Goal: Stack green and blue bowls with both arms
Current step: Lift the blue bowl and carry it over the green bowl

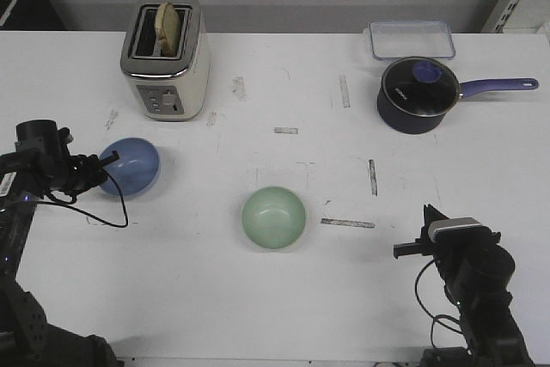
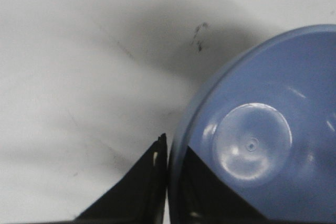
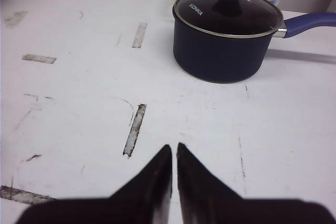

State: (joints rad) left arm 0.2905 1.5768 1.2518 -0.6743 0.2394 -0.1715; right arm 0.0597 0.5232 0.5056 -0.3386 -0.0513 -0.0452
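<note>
At left of the front frame, the left pincer (image 1: 96,167) grips the rim of the glossy periwinkle-blue bowl (image 1: 131,166). Next, it must be carried to the pale mint-green bowl (image 1: 273,217) at centre. The right pincer (image 3: 174,153) sits nearly closed, empty.

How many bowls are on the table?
2. The blue bowl is tilted at the table's left side, its rim held in the left gripper's jaws. The green bowl sits upright near the middle. None seems hidden.
</note>
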